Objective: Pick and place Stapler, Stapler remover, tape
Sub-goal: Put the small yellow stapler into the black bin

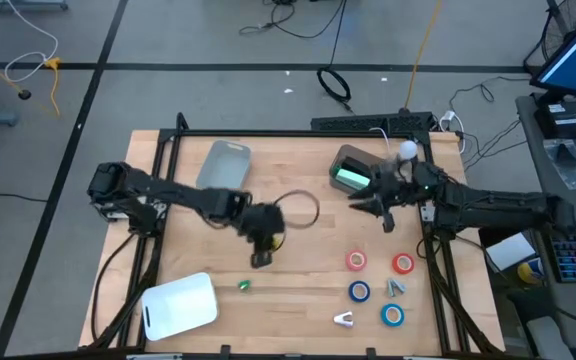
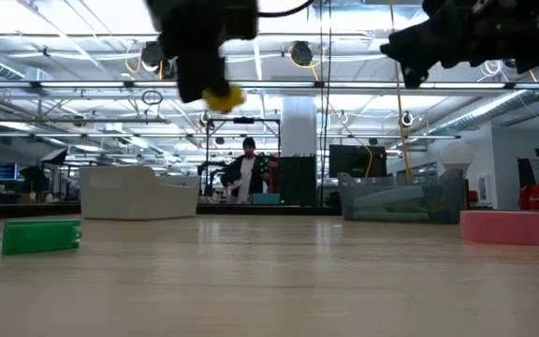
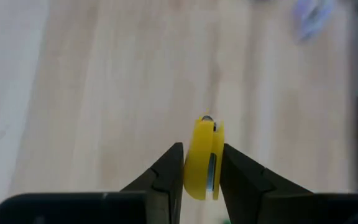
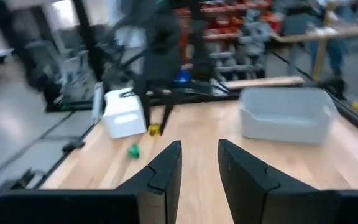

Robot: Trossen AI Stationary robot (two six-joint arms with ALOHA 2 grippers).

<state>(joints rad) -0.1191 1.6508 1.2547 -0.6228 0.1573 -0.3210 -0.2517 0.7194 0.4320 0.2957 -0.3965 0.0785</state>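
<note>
Left wrist view shows you the main fact: the left gripper (image 3: 201,168) is clenched on a small yellow stapler (image 3: 204,158), one finger flat against each side, with bare wood under it. You hold it clear of the table (image 1: 298,300), as the low view confirms, where the yellow piece hangs high under the dark arm; that height probably lets you carry it over the other items without knocking them.

Take the white bin (image 1: 180,305) at the front of the table as your landmark. The held stapler hangs a little beyond it and to its right. A small green stapler (image 1: 244,286) lies on the wood just to the bin's right, nearer than the one you hold. The tape rolls (image 1: 356,261), two red and two blue, sit well to the right of the bin, with two small pale staple removers (image 1: 344,319) among them.

Your right gripper (image 1: 383,212) hovers far to the right of the bin, beyond the tape; its fingers stand slightly apart with nothing between them, so it looks to be waiting its turn.

A grey bin (image 1: 223,163) and a clear bin (image 1: 353,167) stand at the back.
</note>
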